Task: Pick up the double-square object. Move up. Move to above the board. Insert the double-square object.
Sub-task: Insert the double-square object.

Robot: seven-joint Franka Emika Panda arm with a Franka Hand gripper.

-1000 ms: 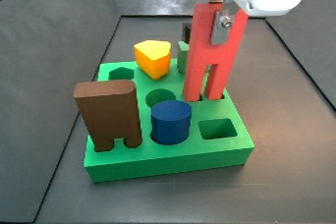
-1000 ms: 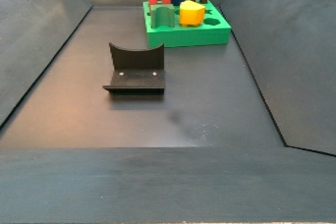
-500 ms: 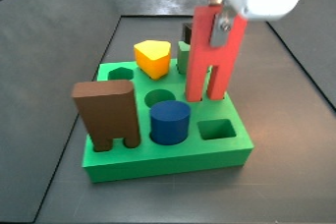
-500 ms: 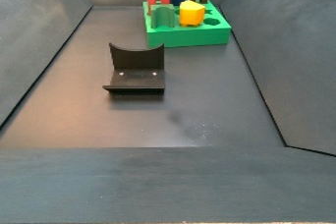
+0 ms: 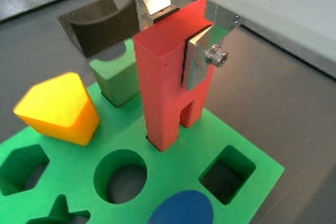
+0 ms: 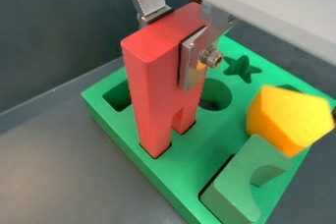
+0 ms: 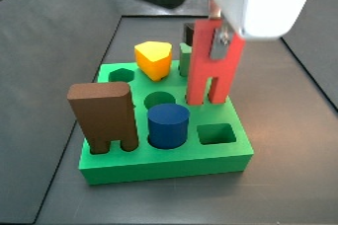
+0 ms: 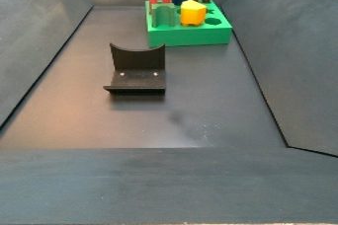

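Gripper [image 5: 180,29] w/ flat silver fingers [image 5: 207,53] clamping upper end of tall red double-square object [image 5: 175,81], over thick bright green board [image 7: 227,158]. Standing upright, two legs entering square holes near board edge in both wrist views. Sitting alongside on board: yellow pentagon block [image 6: 289,118], blue cylinder [image 7: 171,125], brown two-legged block [image 7: 105,116]. Dark fixture [image 8: 134,68] resting well apart on floor.

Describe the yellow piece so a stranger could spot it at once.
Find the green board at the near end of the floor. The yellow piece stands in its back row, left of the red double-square object gripped by the claw. It alone is yellow.
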